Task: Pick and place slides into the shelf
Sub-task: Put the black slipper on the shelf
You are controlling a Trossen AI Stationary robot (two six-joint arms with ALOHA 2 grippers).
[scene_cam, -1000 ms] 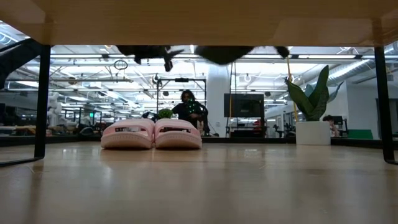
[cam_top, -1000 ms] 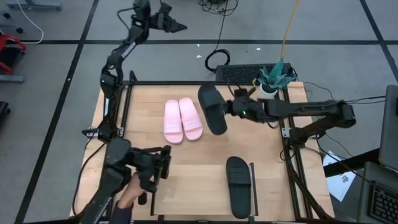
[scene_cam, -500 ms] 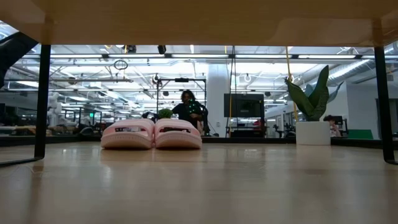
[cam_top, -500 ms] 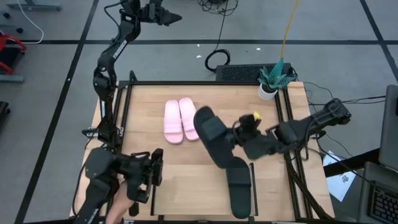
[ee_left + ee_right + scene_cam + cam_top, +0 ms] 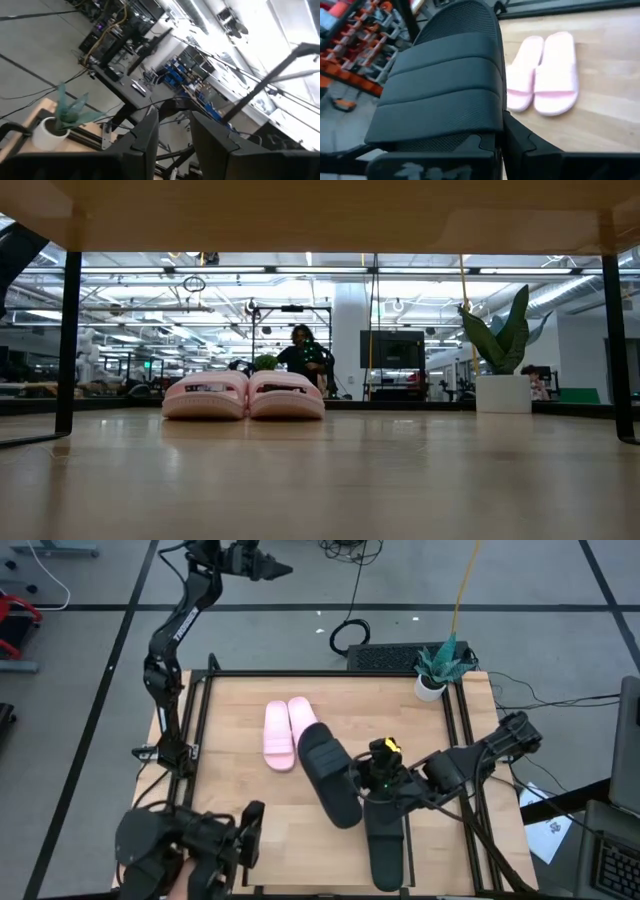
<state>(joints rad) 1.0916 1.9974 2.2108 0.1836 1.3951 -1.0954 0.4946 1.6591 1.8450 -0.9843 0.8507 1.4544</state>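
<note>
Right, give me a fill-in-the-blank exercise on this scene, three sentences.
1. The right gripper is shut on a ____ slide.
2. The pink slides lie ____ by side.
3. The left gripper is raised beyond the table's far edge and holds ____.

Missing words: black; side; nothing

pink slides [image 5: 292,732] on wooden board [image 5: 230,780]
</note>
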